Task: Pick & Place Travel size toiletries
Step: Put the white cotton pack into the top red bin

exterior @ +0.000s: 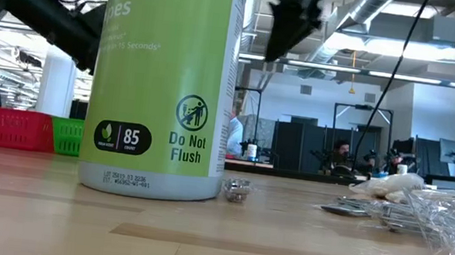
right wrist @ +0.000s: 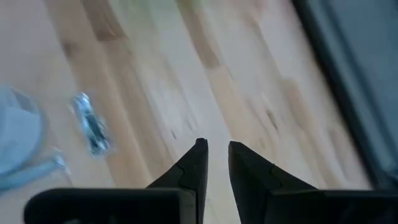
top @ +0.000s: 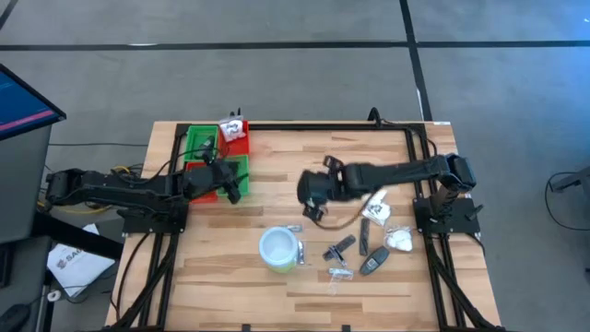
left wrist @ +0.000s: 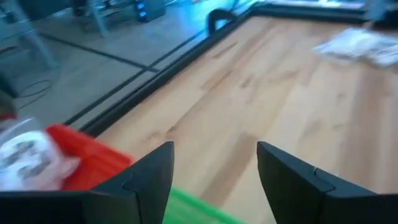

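The travel size toiletries lie at the table's near right: a black stick [top: 341, 247], a dark oval [top: 373, 262], white packets [top: 398, 241], and clear sachets [top: 339, 271] [right wrist: 90, 124]. One white packet [top: 232, 129] [left wrist: 25, 155] rests in a red compartment of the red and green tray [top: 198, 140]. My left gripper [top: 228, 183] [left wrist: 214, 168] hovers open over the tray's near right corner, holding nothing. My right gripper [top: 310, 191] [right wrist: 216, 148] hangs above bare wood mid-table, its fingers nearly together with nothing between them.
A round white tub with a green side [top: 279, 249] [exterior: 164, 77] stands upright near the table's front middle, between tray and toiletries. A black frame [top: 323, 127] runs along the table's edges. Bare wood lies between the tray and my right gripper.
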`<action>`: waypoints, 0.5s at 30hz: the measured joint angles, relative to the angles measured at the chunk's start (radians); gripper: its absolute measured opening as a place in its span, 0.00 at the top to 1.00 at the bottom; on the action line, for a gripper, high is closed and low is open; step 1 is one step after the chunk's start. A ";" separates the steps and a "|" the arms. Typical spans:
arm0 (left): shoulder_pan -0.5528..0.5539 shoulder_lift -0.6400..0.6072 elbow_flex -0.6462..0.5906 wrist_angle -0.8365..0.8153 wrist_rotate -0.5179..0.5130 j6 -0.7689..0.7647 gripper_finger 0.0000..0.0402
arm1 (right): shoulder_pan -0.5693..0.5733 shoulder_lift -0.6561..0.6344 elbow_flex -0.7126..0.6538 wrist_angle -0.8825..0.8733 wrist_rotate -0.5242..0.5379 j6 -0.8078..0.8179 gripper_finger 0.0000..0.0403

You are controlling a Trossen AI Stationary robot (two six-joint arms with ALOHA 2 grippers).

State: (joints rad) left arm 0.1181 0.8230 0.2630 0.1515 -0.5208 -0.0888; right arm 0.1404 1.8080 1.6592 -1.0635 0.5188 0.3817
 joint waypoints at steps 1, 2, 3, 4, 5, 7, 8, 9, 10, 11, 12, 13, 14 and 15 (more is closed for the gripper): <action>-0.013 0.000 0.000 0.008 0.007 -0.004 0.45 | 0.028 0.000 -0.007 -0.019 0.047 0.045 0.86; -0.028 0.000 0.000 0.014 0.013 -0.005 0.45 | 0.053 0.000 -0.023 -0.022 0.088 0.087 0.86; -0.043 0.000 0.000 0.021 0.018 -0.005 0.45 | 0.078 -0.001 -0.043 -0.021 0.116 0.125 0.86; -0.057 0.000 0.000 0.032 0.021 -0.005 0.45 | 0.100 -0.005 -0.070 -0.020 0.127 0.159 0.86; -0.070 0.000 0.000 0.045 0.022 -0.006 0.45 | 0.122 -0.010 -0.098 -0.023 0.129 0.191 0.87; -0.094 0.000 0.000 0.065 0.023 -0.004 0.46 | 0.155 -0.016 -0.152 -0.003 0.136 0.268 0.88; -0.104 0.000 0.000 0.073 0.023 0.001 0.46 | 0.168 -0.021 -0.182 -0.003 0.137 0.313 0.89; -0.114 0.000 0.000 0.080 0.022 0.003 0.46 | 0.179 -0.028 -0.215 -0.008 0.136 0.357 0.90; -0.123 0.000 0.000 0.085 0.022 0.003 0.46 | 0.189 -0.036 -0.244 -0.010 0.133 0.395 0.91; -0.129 0.000 0.000 0.085 0.022 0.003 0.47 | 0.194 -0.049 -0.273 -0.008 0.134 0.436 0.92; -0.133 0.000 0.000 0.085 0.022 0.003 0.47 | 0.199 -0.072 -0.308 -0.010 0.133 0.486 0.94; -0.137 0.000 0.000 0.088 0.022 0.003 0.47 | 0.203 -0.097 -0.342 -0.017 0.132 0.536 0.95; -0.141 0.000 0.000 0.091 0.022 0.002 0.46 | 0.208 -0.124 -0.376 -0.012 0.131 0.583 0.97; -0.145 0.000 0.000 0.091 0.022 0.002 0.46 | 0.218 -0.152 -0.412 -0.002 0.130 0.629 0.98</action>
State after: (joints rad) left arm -0.0267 0.8234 0.2626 0.2428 -0.4988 -0.0868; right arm 0.3583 1.6557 1.2474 -1.0657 0.6486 1.0110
